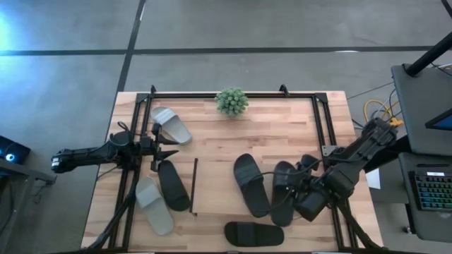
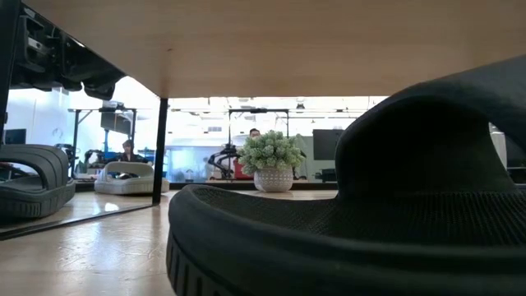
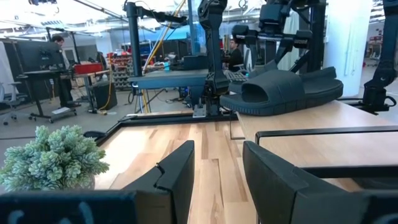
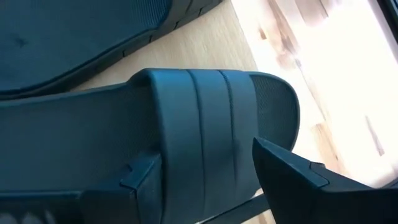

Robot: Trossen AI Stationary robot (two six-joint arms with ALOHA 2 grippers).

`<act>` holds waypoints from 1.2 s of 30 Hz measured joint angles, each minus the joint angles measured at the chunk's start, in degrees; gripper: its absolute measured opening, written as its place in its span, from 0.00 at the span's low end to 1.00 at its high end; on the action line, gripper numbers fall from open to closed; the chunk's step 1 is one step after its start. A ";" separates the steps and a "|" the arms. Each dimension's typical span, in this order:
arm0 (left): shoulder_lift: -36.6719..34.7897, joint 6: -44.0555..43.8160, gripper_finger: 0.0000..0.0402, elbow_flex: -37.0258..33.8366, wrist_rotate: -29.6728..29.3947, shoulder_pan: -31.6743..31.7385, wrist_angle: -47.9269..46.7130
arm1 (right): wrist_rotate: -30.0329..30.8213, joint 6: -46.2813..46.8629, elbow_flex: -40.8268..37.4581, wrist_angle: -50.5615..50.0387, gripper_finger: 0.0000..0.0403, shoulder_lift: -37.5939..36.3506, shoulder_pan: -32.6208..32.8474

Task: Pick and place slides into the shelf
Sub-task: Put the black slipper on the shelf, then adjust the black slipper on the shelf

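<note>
The right end effector (image 1: pixel 295 189) sits low over a black slide (image 1: pixel 285 192) on the right of the worktop (image 1: pixel 212 141), its fingers spread apart on either side of that slide's wide strap (image 4: pixel 205 118) without closing on it. Another black slide (image 1: pixel 251 185) lies just to its left and a third (image 1: pixel 254 233) at the near edge. On the left, the left end effector (image 1: pixel 164 150) hovers with fingers apart and empty above the worktop, beside two grey slides (image 1: pixel 169 125) (image 1: pixel 153 205) and a black one (image 1: pixel 173 185).

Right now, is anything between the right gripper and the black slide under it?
Nothing visible does: the right gripper stands open over the black slide, one finger on each side of its strap.
</note>
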 joint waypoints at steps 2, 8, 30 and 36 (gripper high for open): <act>0.00 0.01 0.31 -0.01 0.01 0.01 -0.02 | 0.18 -0.14 0.00 0.08 0.54 -0.50 0.25; -0.07 0.01 0.31 -0.02 -0.01 0.01 0.00 | -4.92 -0.15 0.38 0.53 0.54 -1.07 0.38; -0.03 0.01 0.31 -0.02 -0.02 0.00 -0.08 | -4.82 -7.58 14.58 12.68 0.51 1.45 -1.07; -0.11 0.01 0.31 -0.01 0.00 0.01 0.07 | -4.63 -15.60 17.74 13.33 0.49 6.27 -6.48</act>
